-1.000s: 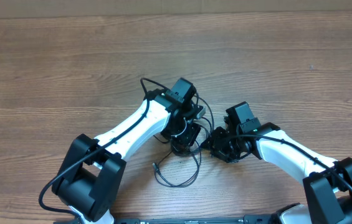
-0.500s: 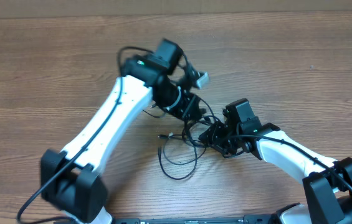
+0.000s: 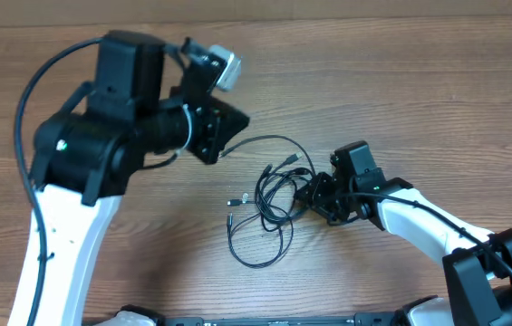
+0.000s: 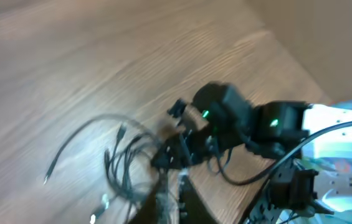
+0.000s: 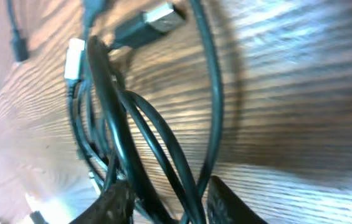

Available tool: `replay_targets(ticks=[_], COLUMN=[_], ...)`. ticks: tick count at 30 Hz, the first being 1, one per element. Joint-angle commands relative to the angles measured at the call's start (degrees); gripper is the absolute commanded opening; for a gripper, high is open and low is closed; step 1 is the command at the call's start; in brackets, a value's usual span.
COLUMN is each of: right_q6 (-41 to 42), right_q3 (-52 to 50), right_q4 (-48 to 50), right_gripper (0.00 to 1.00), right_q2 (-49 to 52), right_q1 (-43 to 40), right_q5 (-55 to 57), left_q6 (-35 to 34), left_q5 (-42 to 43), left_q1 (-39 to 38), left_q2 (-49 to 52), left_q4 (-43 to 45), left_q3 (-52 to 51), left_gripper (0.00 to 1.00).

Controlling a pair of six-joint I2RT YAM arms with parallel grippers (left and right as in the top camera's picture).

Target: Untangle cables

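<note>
One second on, my left pincer (image 3: 222,149) has lifted off to upper left (together or apart, cannot tell), leaving the cables (image 3: 265,204) spread looser at centre frame, my right pincer (image 3: 308,195) open around their right edge.

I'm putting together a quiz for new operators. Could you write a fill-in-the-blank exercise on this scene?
1. The cables are ____ in colour.
2. They lie on a ____ table.
3. The arm raised high above the table is the ____ one.
4. Cords pass between the fingers of the ____ gripper.
Missing words: black; wooden; left; right.
</note>
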Motion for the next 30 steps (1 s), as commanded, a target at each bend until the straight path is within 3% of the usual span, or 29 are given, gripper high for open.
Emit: replay_targets(ticks=[1,4,10,17,18,23,28,30], right_q6=[-6.99,-10.71,-15.82,-15.76,-16.00,-18.34,-18.60,-18.60], right_q3=[-0.46,-0.46,-0.46,-0.46,-0.46,-0.42,-0.42,-0.42], right_q4=[2.47,4.20,4.50,-2.84,-4.20,-7.08,-9.38,-10.97], right_gripper=[0.53,0.66,0.77,0.80,0.79,0.54,0.51,0.51], right_q2=[0.09,0.09,0.09,0.09,0.09,0.07,0.07,0.07], right_q1=[-0.28,-0.28,-0.33,-3.41,-4.55,-10.19,-12.15,-11.96], right_q5=[-10.67,-18.40,-27.21,-18.97,-18.51,-21.79,-21.05,-18.84], left_q6=[-1.64,-1.11,-0.87,-1.05,-1.05,-1.07,-4.04,-8.92], left_q5=[-5.64,-5.70,-5.62,-5.62,-5.60,-5.66,-5.79,-10.49], left_q1=[0.02,0.04,0.02,-0.11,-0.42,-2.89,-5.27,-6.62], left_q2=[2.01,4.52,12.09,21.68,23.15,28.15,30.64,32.13], left_q4=[-3.48,-7.23,-11.52,-16.87,-17.46,-16.50,-12.92,-9.68], left_q3=[0.15,0.15,0.13,0.09,-0.04,-1.25,-4.98,-8.59], left_gripper=[0.25,0.30,0.35,0.36,0.36,0.34,0.36,0.37])
